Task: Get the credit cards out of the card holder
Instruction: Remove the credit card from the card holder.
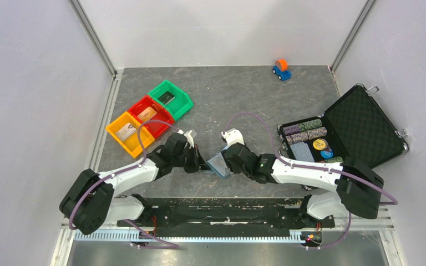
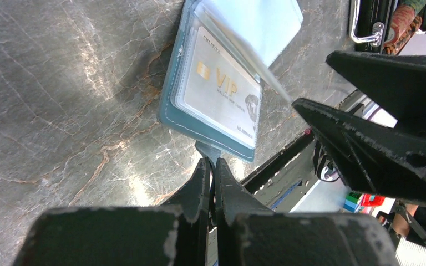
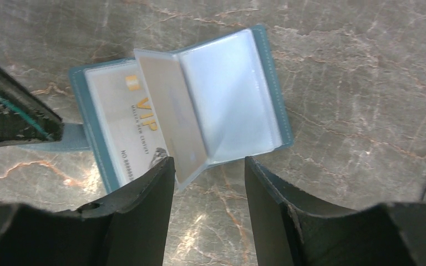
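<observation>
We see a dark grey, marble-veined table top (image 1: 244, 94). On its left side a yellow bin (image 1: 111, 128), a red bin (image 1: 130, 110) and a green bin (image 1: 187, 105) sit touching in a slanted row. A small orange-and-blue toy car (image 1: 281, 69) stands near the far edge. At the right lies an open black case (image 1: 366, 124). Near the front middle, the blue card holder (image 1: 219, 164) hangs open from the left gripper.

left gripper (image 2: 211, 162) pinched closed, right gripper (image 3: 208, 162) jaws apart.
</observation>
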Tool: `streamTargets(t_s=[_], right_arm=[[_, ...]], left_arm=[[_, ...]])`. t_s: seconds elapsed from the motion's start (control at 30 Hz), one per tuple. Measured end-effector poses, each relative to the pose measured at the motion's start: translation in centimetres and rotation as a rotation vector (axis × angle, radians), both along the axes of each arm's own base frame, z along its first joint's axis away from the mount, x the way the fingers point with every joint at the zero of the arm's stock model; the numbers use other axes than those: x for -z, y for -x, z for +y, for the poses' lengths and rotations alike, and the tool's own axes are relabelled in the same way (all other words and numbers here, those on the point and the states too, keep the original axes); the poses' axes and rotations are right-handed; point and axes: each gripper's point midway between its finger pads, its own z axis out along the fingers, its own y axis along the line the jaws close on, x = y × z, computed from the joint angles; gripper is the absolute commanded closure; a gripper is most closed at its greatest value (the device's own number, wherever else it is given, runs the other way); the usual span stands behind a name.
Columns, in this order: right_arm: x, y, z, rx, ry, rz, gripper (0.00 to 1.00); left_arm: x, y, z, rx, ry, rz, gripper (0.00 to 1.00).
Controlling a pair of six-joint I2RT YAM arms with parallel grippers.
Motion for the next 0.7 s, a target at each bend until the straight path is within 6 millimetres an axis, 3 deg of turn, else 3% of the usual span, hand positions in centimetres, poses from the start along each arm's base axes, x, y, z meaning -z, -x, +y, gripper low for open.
streamTargets(t_s=[0.37, 0.57, 0.7], right_arm=[[-0.1, -4.1, -5.0, 0.124, 0.055, 0.003, 0.47], [0.0, -3.7, -3.9, 0.059, -0.010, 0.067, 0.48], [-0.4, -3.4, -2.4, 0.002, -0.091, 0.098, 0.56]], left_arm=[[1.1, 0.3, 1.1, -0.022, -0.070, 0.025, 0.98], [1.8, -0.6, 3.5, -0.094, -0.235, 0.028, 0.85], [1.2, -1.9, 4.3, -0.135, -0.305, 0.010, 0.73]])
